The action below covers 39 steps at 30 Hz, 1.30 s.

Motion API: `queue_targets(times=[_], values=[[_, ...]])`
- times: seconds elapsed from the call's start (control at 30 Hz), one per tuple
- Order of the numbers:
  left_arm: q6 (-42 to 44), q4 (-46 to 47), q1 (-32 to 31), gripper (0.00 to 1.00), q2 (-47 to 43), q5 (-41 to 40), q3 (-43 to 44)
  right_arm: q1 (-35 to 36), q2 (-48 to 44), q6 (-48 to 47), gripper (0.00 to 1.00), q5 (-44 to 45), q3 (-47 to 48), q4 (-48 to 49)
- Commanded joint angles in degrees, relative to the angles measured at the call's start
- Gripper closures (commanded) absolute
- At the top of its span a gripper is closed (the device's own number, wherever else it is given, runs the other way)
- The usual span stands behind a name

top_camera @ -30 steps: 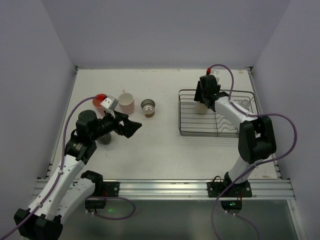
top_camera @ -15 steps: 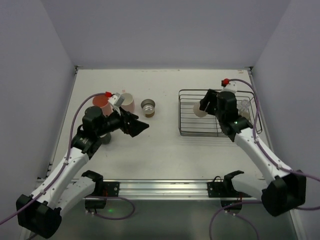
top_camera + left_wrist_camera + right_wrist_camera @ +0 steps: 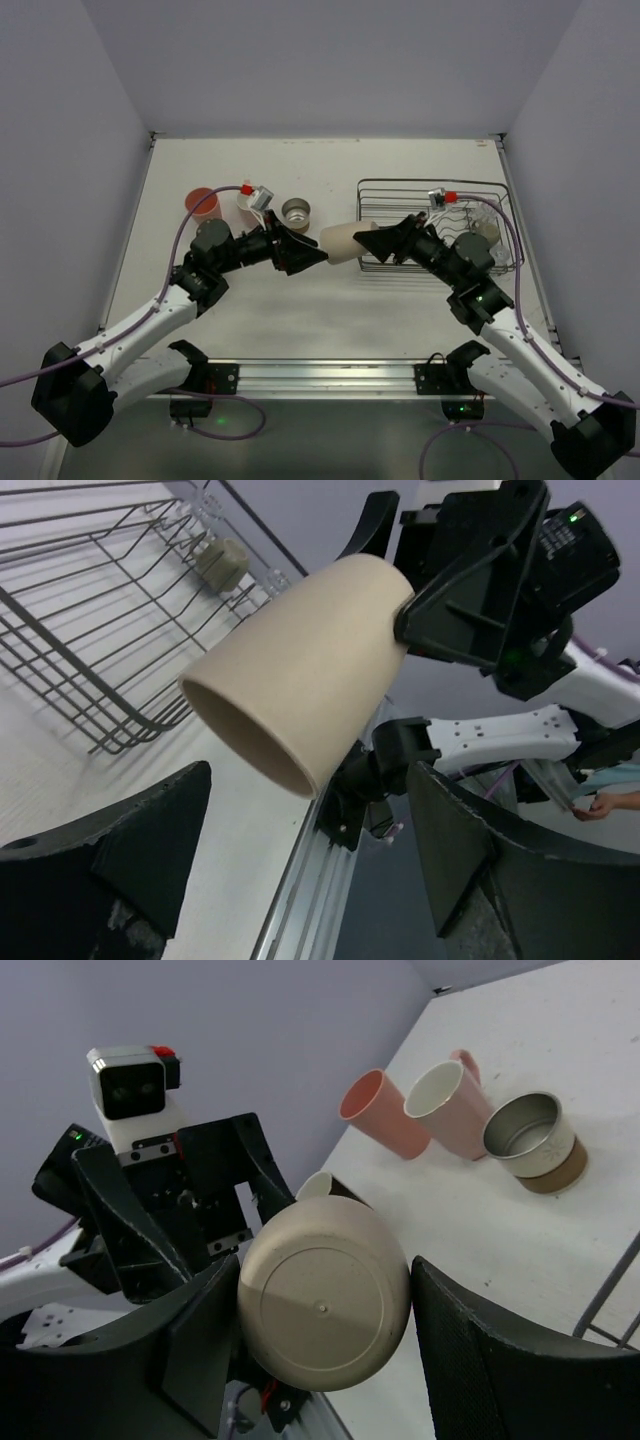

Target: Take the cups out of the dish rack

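My right gripper [image 3: 365, 241] is shut on the base end of a beige cup [image 3: 340, 243] and holds it sideways in the air left of the dish rack [image 3: 435, 262]. The cup's open mouth faces my left gripper [image 3: 316, 256], which is open just in front of it without touching. In the left wrist view the cup [image 3: 300, 670] sits above my open left gripper [image 3: 310, 850]. In the right wrist view the cup's base [image 3: 325, 1300] fills my right gripper [image 3: 330, 1325]. A greyish cup [image 3: 487, 232] remains in the rack.
A salmon-orange cup [image 3: 200, 203], a pale pink cup [image 3: 450, 1105] and a shiny metal cup [image 3: 296, 212] stand on the table at the back left. The rack's wires [image 3: 90, 630] lie close behind the held cup.
My right gripper has lifted the beige cup out of the rack and carried it left to the table's middle. My left gripper has swung right until it faces the cup's mouth.
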Motion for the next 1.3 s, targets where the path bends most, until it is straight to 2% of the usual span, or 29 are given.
queue_targets(times=[0.0, 0.07, 0.17, 0.27, 0.33, 0.37, 0.4, 0.47, 0.5, 0.53, 0.57, 0.6, 0.63, 0.7, 0.73, 0.77, 0.83, 0.9, 1.0, 1.07, 1.27], values=[[-6.2, 12.1, -1.1, 0.19, 0.2, 0.4, -1.8, 0.3, 1.0, 5.0, 0.68, -6.8, -1.3, 10.9], [-7.2, 14.8, -1.4, 0.28, 0.9, 0.6, -2.5, 0.6, 3.4, 7.1, 0.68, -9.6, -2.3, 13.5], [-8.3, 18.1, -2.0, 0.32, 2.5, 1.3, -3.7, 1.2, 7.1, 9.8, 0.68, -12.1, -4.5, 20.7], [-10.4, 22.6, -2.2, 0.44, 3.6, 1.5, -4.9, 1.9, 10.5, 11.9, 0.68, -12.1, -5.5, 25.1], [-10.9, 23.7, -2.5, 0.58, 3.1, 0.5, -5.4, 2.3, 11.8, 12.8, 0.68, -12.2, -5.9, 27.3], [-10.1, 23.6, -2.6, 0.74, 2.6, -0.8, -5.4, 2.6, 12.3, 13.5, 0.67, -12.3, -6.1, 28.0], [-9.6, 23.0, -2.6, 0.81, 1.3, -1.5, -5.3, 2.6, 13.1, 13.5, 0.66, -12.3, -6.4, 29.0], [-5.6, 17.5, -2.6, 0.97, -0.2, -4.0, -3.9, 2.6, 13.2, 13.1, 0.42, -11.8, -6.7, 29.0], [-3.9, 13.8, -2.5, 1.00, -1.8, -5.1, -2.9, 2.5, 12.5, 12.6, 0.29, -10.4, -6.8, 27.3], [-1.3, 4.2, -2.6, 1.00, -2.5, -6.4, 0.0, 2.5, 11.8, 11.6, 0.18, -9.1, -6.7, 25.4], [4.1, -1.4, -2.6, 1.00, -3.2, -10.4, 1.8, 2.6, 10.8, 9.7, 0.04, -7.4, -6.5, 23.3], [6.8, -7.7, -2.5, 1.00, -4.1, -13.0, 4.0, 2.5, 8.7, 8.6, 0.01, -5.8, -6.0, 18.3], [9.5, -19.1, -2.6, 1.00, -4.3, -15.3, 8.3, 2.5, 7.6, 7.4, 0.01, -2.3, -5.8, 15.8], [16.3, -30.5, -2.6, 1.00, -3.3, -22.3, 12.6, 2.5, 3.9, 3.4, 0.01, 1.3, -5.1, 8.2], [18.5, -40.1, -2.6, 1.00, -2.6, -24.6, 16.5, 2.6, 2.8, 1.9, 0.01, 4.5, -4.8, 5.3], [21.7, -44.3, -2.6, 1.00, -0.7, -29.0, 18.1, 2.6, 1.8, -1.3, 0.01, 6.1, -4.1, 0.2], [24.4, -54.8, -2.6, 1.00, 1.8, -35.5, 21.6, 2.5, -0.6, -4.0, 0.01, 10.1, -3.6, -4.0], [26.6, -61.4, -2.5, 1.00, 5.5, -40.1, 22.8, 2.6, -2.2, -6.6, 0.01, 12.2, -3.5, -8.3], [27.5, -64.9, -2.6, 1.00, 9.4, -45.5, 22.6, 2.5, -4.9, -8.2, 0.01, 15.1, -3.8, -11.9], [27.5, -65.2, -2.5, 1.00, 11.9, -48.1, 22.4, 2.5, -6.2, -8.9, 0.01, 15.6, -4.0, -12.7], [27.9, -63.2, -2.4, 1.00, 20.2, -49.1, 21.7, 2.5, -7.0, -9.8, 0.01, 14.9, -5.0, -12.6]])
